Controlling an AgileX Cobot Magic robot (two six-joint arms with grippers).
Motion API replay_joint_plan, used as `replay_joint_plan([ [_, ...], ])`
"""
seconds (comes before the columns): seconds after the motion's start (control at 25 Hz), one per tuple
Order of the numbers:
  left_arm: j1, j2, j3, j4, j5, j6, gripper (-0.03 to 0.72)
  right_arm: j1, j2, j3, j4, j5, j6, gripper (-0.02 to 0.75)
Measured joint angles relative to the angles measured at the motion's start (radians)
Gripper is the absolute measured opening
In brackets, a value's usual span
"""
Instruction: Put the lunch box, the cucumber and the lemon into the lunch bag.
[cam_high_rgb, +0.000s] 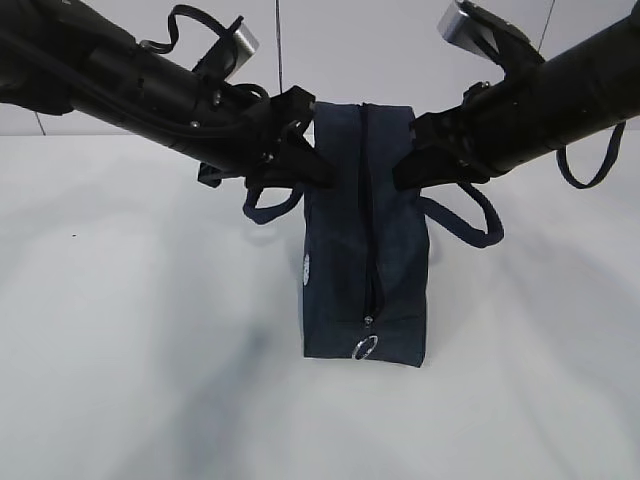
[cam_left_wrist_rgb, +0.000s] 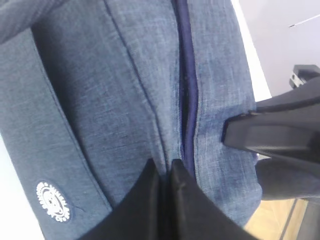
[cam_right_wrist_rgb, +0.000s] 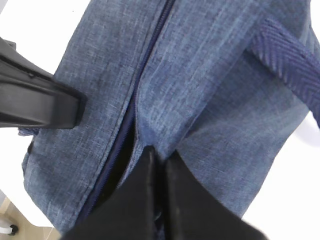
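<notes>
The lunch bag (cam_high_rgb: 365, 230) stands upright at the centre of the exterior view on the white table (cam_high_rgb: 120, 350), dark navy, its zipper running down the front to a metal ring pull (cam_high_rgb: 366, 347) near the bottom. The left gripper (cam_high_rgb: 322, 172) and right gripper (cam_high_rgb: 402, 172) press in from either side, each with jaws together, pinching bag fabric beside the zipper. Loop handles (cam_high_rgb: 470, 215) droop below both arms.

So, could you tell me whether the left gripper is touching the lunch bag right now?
Touching. The left wrist view shows the left gripper, jaws shut, with its tips pressed into the lunch bag fabric beside the zipper, which puckers around them.
</notes>
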Motion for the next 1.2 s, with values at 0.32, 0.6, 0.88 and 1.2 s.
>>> replay_joint_plan([
  [0.32, -0.002, 0.0, 0.0, 0.002, -0.023, 0.0, -0.001, 0.0, 0.002, 0.0, 0.0, -0.013, 0.0, 0.001],
  [0.6, -0.002, 0.0, 0.0, 0.022, -0.032, 0.0, -0.001, 0.0, 0.031, -0.004, 0.047, -0.018, 0.0, 0.001],
  [0.88, -0.002, 0.0, 0.0, 0.051, -0.063, 0.0, -0.001, 0.0, 0.044, -0.004, 0.067, -0.028, 0.0, 0.001],
  [1.2, -0.002, 0.025, 0.0, 0.049, -0.086, 0.0, -0.001, 0.0, 0.045, -0.004, 0.107, -0.046, -0.006, 0.001],
])
